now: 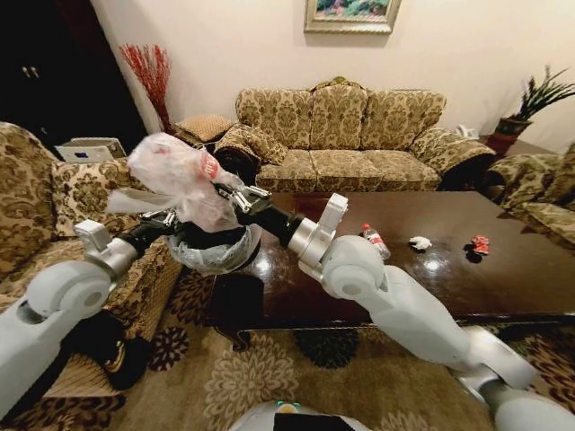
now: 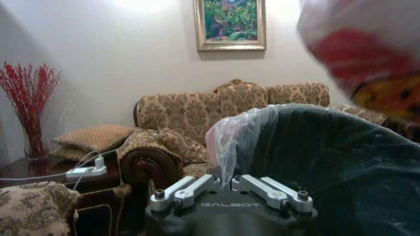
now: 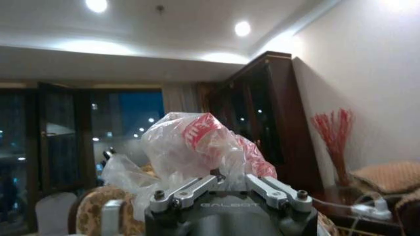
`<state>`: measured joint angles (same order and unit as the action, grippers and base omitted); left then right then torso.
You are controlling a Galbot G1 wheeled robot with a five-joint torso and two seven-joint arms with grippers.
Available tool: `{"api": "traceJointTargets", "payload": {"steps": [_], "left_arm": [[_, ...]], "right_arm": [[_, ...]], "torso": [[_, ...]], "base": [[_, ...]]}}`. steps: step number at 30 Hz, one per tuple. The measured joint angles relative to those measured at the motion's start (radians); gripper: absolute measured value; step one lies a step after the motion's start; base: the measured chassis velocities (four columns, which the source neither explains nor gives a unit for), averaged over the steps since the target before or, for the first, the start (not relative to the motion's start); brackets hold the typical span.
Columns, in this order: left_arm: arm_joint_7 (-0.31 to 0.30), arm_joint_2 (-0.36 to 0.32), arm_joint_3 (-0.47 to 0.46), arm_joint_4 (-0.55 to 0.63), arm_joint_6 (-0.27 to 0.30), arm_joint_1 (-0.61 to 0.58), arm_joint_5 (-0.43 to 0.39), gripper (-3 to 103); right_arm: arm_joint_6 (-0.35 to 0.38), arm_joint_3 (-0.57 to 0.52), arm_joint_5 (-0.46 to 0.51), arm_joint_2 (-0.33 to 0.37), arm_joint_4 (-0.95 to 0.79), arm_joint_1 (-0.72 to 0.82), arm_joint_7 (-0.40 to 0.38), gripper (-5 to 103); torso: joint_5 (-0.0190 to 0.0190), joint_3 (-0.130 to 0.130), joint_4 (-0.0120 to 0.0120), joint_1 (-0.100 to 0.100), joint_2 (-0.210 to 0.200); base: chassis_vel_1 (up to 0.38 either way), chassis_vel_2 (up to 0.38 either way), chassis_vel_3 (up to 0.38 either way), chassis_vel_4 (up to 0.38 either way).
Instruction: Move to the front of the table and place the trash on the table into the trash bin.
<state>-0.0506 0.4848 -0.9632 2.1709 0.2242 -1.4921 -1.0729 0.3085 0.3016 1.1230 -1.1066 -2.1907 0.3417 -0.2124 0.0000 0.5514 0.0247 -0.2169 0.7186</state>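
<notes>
White-and-pink plastic bag (image 1: 180, 180) is hanging clenched in the right gripper (image 1: 235, 199), directly above the lined bin (image 1: 214, 250), whose rim the left gripper (image 1: 166, 218) is gripping at the table's (image 1: 503, 278) left end. Releasing should wait until the bundle is centred over the opening.

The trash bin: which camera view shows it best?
The head view: the trash bin, held by the left hand, shows against the table. The left wrist view has only its lined wall; the right wrist view, nothing recognisable.
</notes>
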Motion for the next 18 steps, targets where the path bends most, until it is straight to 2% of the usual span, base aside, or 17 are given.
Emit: {"api": "traceJointTargets", "payload": {"steps": [9, 10, 12, 13, 16, 17, 18], "left_arm": [[-0.006, -0.004, -0.018, 0.026, 0.007, -0.018, -0.026, 3], [-0.007, -0.005, -0.018, 0.032, 0.009, -0.022, -0.027, 3], [-0.01, -0.005, -0.022, 0.044, 0.012, -0.034, -0.03, 3], [-0.01, -0.005, -0.022, 0.044, 0.012, -0.034, -0.03, 3], [-0.011, -0.005, -0.027, 0.065, 0.015, -0.05, -0.032, 3], [-0.011, -0.005, -0.027, 0.065, 0.015, -0.05, -0.032, 3], [-0.011, -0.005, -0.027, 0.068, 0.015, -0.053, -0.032, 3]], "right_arm": [[0.022, 0.036, -0.056, -0.024, 0.057, 0.013, -0.018, 0], [0.02, 0.043, -0.063, -0.032, 0.069, 0.013, -0.019, -3], [0.016, 0.051, -0.075, -0.046, 0.087, 0.01, -0.019, 8], [0.016, 0.051, -0.075, -0.046, 0.087, 0.01, -0.019, 8], [0.01, 0.055, -0.085, -0.056, 0.107, 0.008, -0.013, 24], [0.01, 0.055, -0.085, -0.056, 0.107, 0.008, -0.013, 24], [0.007, 0.055, -0.086, -0.057, 0.109, 0.008, -0.01, 30]], "torso": [[0.0002, 0.0, 0.0, 0.0, 0.0], [0.0001, 0.0, 0.0, 0.0, 0.0], [0.0, 0.0, 0.0001, 0.0, 0.0], [0.0, 0.0, 0.0001, 0.0, 0.0], [0.0001, 0.0, 0.0001, 0.0, 0.0], [0.0001, 0.0, 0.0001, 0.0, 0.0], [0.0002, 0.0, 0.0, 0.0, 0.0]], "base": [[0.0, 0.0, 0.0, 0.0], [0.0, 0.0, 0.0, 0.0], [0.0, 0.0, 0.0, 0.0], [0.0, 0.0, 0.0, 0.0], [0.0, 0.0, 0.0, 0.0], [0.0, 0.0, 0.0, 0.0], [0.0, 0.0, 0.0, 0.0]]}}
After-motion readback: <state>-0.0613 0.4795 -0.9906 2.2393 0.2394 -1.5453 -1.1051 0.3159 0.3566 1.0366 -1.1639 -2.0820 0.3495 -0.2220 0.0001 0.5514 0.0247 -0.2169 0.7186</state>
